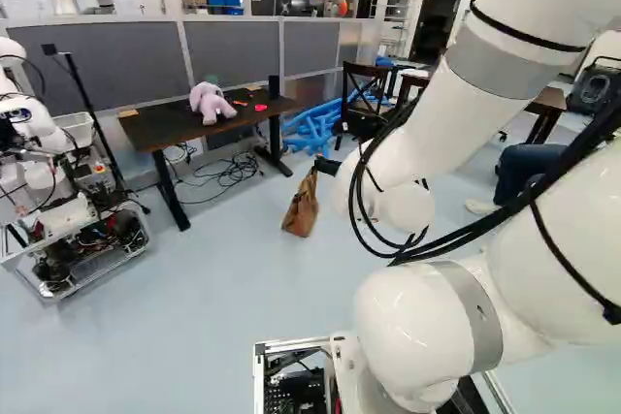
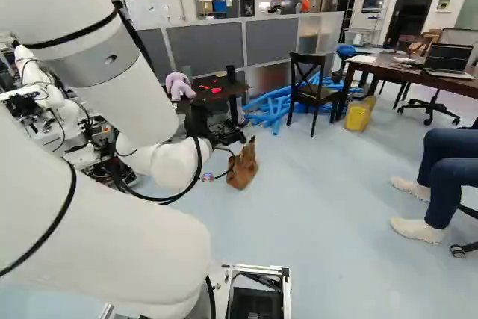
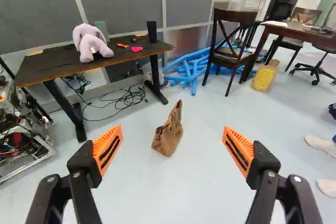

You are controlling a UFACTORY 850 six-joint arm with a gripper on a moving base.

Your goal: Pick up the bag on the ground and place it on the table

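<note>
Driving this from afar, and by my read we're right at the start of the job. The brown paper bag [image 3: 168, 136] is standing on the floor [image 3: 202, 177] with its top scrunched to a narrow point, so 0 of the 2 big steps are done: no pickup, no placing. My gripper [image 3: 172, 127] is spread wide, its 2 orange pads well apart with nothing pinched. In the wrist view the bag sits ahead of it, roughly lined up with the gap, but out past the tips.

What's left, as I see it: get in closer, close on that scrunched top, lift, swing over to the black-topped table [image 3: 47, 69] and let go. I'm guessing that's the table meant, since it's nearest the bag. A lavender plush elephant [image 3: 92, 43] and pink scissors [image 3: 136, 49] are on it, so I'd aim for the bare stretch at the front. Paper probably crumples easily, and a sloppy approach could tip the bag. Watch the loose cables [image 3: 128, 97] under there too.
</note>
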